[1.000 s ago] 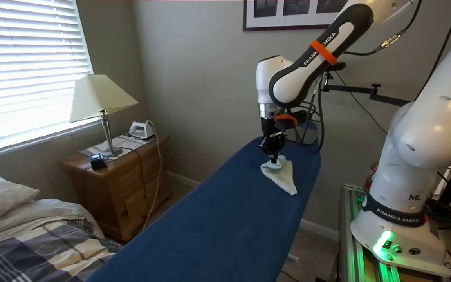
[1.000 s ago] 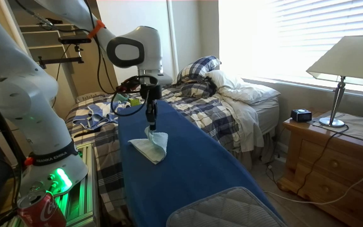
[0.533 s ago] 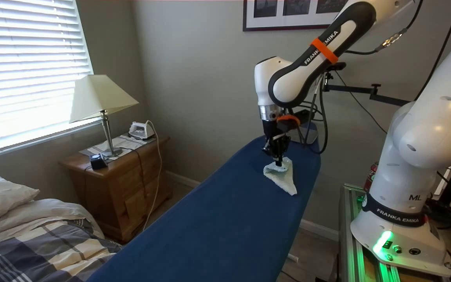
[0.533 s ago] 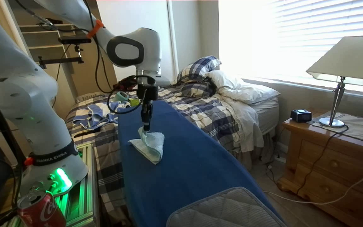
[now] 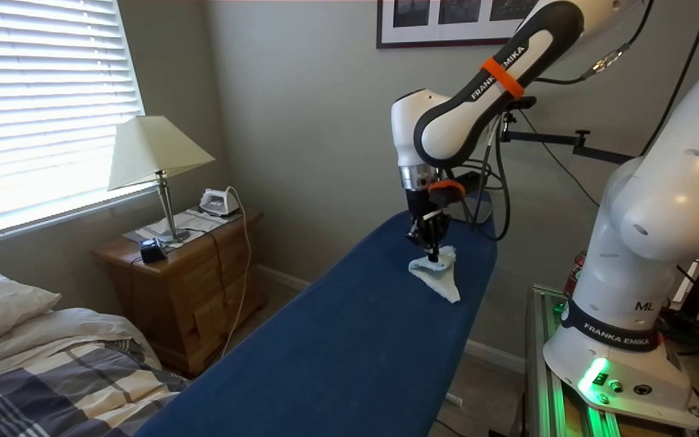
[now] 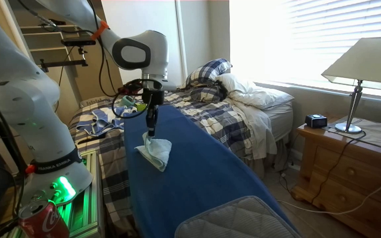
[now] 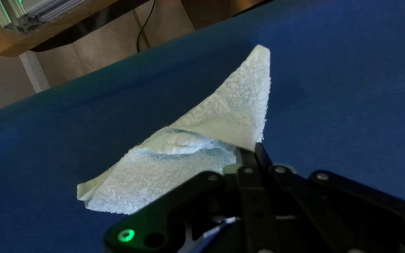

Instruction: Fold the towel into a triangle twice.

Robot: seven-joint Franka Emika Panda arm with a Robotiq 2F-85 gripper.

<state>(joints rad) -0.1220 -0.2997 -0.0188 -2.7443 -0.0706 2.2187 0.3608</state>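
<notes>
The pale towel (image 5: 440, 285) lies on the blue ironing board (image 5: 331, 358), roughly triangular in outline. One corner of it is pulled up and curls over the rest, as the towel (image 6: 160, 152) shows in an exterior view. My gripper (image 6: 151, 134) points down at that raised corner, its jaws together with the cloth pinched between them. In the wrist view the towel (image 7: 244, 95) runs from upper right to lower left, with a bent ridge across its middle. There the gripper (image 7: 254, 148) meets its right edge and hides part of the cloth beneath.
A grey quilted pad (image 6: 236, 221) rests at the board's near end in an exterior view. Beside the robot's base stands a red can (image 6: 45, 219). A bed (image 6: 210, 122) and a wooden nightstand (image 5: 192, 291) with a lamp (image 5: 158, 155) flank the board.
The gripper has shifted slightly toward the robot's base, drawing the raised corner along. The towel's outer side has pulled in a little. Its jaws have stayed closed throughout.
</notes>
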